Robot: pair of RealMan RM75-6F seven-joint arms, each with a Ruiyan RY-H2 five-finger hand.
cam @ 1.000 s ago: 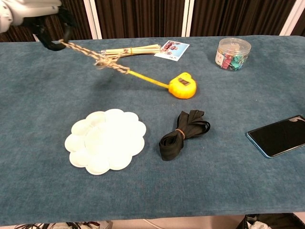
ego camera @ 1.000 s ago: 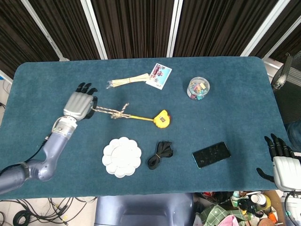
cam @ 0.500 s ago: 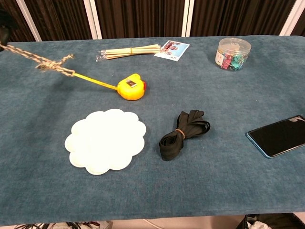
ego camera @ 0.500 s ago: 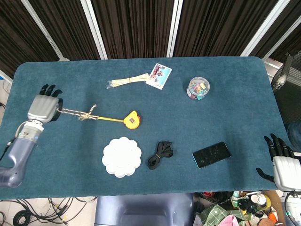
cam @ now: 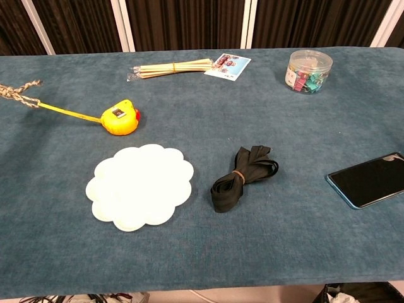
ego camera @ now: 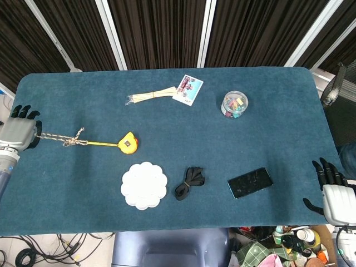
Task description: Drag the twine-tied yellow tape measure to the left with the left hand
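Nearest, at the front edge: right hand [ego camera: 335,196] off the table's right front corner, holds nothing, fingers apart, idle. Phone [ego camera: 250,182] front right, black strap [cam: 243,176] coiled mid-front, white palette [cam: 140,186] just left of it.

Mid-depth: tape [ego camera: 129,143] sits on the cloth [ego camera: 278,128] just behind the palette's left side, not touching it. Its yellow blade is pulled out and runs left to the twine [ego camera: 64,138], knotted at the blade end. Twine goes on to the left hand [ego camera: 18,134] at the table's left edge; fingers are curled on the twine end, so it looks gripped. Exact finger contact too small to tell. The hand is out of the chest view.

Long axis: case, blade and twine form one line, roughly left-right and rising slightly toward the left. The blade mouth points left at the hand.

Risks, as a guess: the hand is already at the table edge, so more pull could take the twine off the side or lift the case. A jerk could slip the knot off the blade or tip the case. A pull angled forward could swing the case into the palette.

Far side: sticks [ego camera: 151,95], card [ego camera: 188,89], clip jar [ego camera: 234,104], well apart from the drag line.
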